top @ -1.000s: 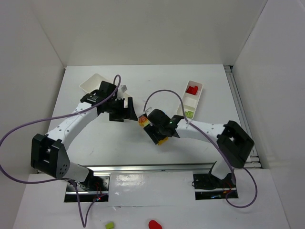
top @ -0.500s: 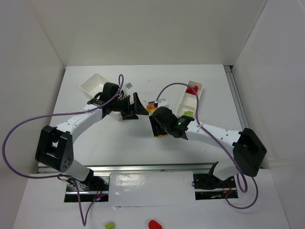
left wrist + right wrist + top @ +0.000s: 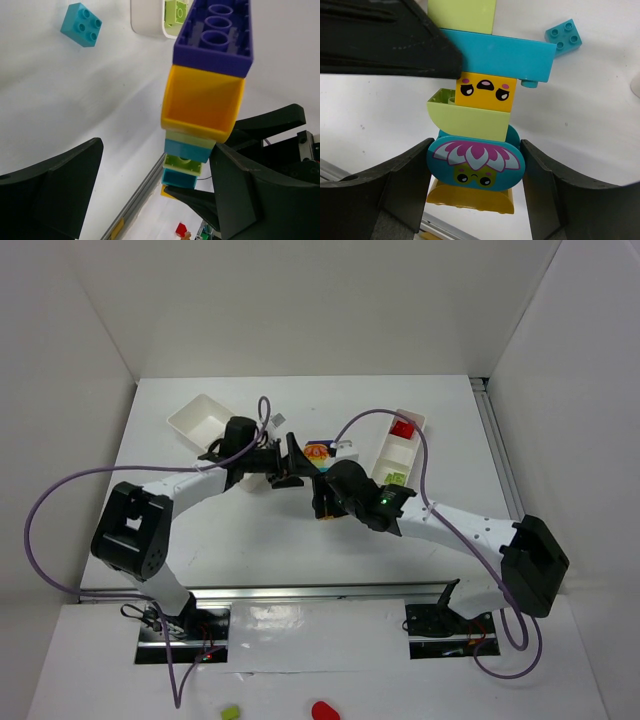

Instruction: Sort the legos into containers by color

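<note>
My right gripper [image 3: 475, 172] is shut on a stack of joined legos [image 3: 485, 85], clamping its cyan flower-face piece [image 3: 475, 161]. From above, the stack [image 3: 318, 452] hangs over the table's middle, with the right gripper [image 3: 325, 487] just in front of it. My left gripper [image 3: 156, 150] is open wide; the stack's purple [image 3: 215, 35] and yellow bricks [image 3: 202, 102] lie just beyond its spread fingers [image 3: 50, 190]. From above, the left gripper [image 3: 291, 461] sits just left of the stack. One loose cyan lego [image 3: 81, 31] lies on the table. The narrow container [image 3: 412, 448] holds a red lego [image 3: 402, 429] and a lime one [image 3: 397, 479].
A second white container [image 3: 198, 417] stands at the back left. White walls close in the table on three sides. A metal rail [image 3: 320, 592] runs along the near edge. In front of it lie a lime piece [image 3: 231, 710] and a red piece [image 3: 324, 709].
The right gripper lifted the stack. The left gripper swung right to meet it, and its open fingers are now just left of the stack.
</note>
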Tool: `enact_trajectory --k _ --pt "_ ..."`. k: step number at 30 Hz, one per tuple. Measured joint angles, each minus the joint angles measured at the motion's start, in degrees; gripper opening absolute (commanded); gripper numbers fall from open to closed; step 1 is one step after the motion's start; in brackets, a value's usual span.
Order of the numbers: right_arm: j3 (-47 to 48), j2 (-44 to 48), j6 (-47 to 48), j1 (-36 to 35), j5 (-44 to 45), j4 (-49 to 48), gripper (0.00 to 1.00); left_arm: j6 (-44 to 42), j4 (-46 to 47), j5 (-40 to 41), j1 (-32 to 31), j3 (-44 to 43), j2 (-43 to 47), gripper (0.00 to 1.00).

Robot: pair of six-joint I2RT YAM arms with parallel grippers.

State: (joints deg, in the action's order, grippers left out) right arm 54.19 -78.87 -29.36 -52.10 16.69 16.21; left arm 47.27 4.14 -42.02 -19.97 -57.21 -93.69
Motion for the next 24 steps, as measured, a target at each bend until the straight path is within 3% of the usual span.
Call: enact_trajectory --k 7,17,20,22,24 --pt "0.0 0.0 0.0 0.0 -0.9 0.0 0.47 2.4 7.4 -4.0 0.0 -0.2 -2.8 0.82" --pt "0.2 -1.7 0.0 0.0 -1.2 0.0 0.47 4.4 10.6 -4.8 -0.1 -1.4 -4.5 0.76" --pt "0.2 -2.2 0.0 0.0 -1.4 0.1 0.47 5.5 11.2 -4.1 0.0 -1.4 -4.4 0.65" --pt "0.2 -2.2 0.0 0.0 -1.4 0.1 0.47 5.8 11.5 -4.1 0.0 -1.4 -4.3 0.51" --pt "0.2 -2.2 0.0 0.0 -1.5 0.0 0.47 5.8 12.0 -4.2 0.0 -1.4 -4.3 0.49"
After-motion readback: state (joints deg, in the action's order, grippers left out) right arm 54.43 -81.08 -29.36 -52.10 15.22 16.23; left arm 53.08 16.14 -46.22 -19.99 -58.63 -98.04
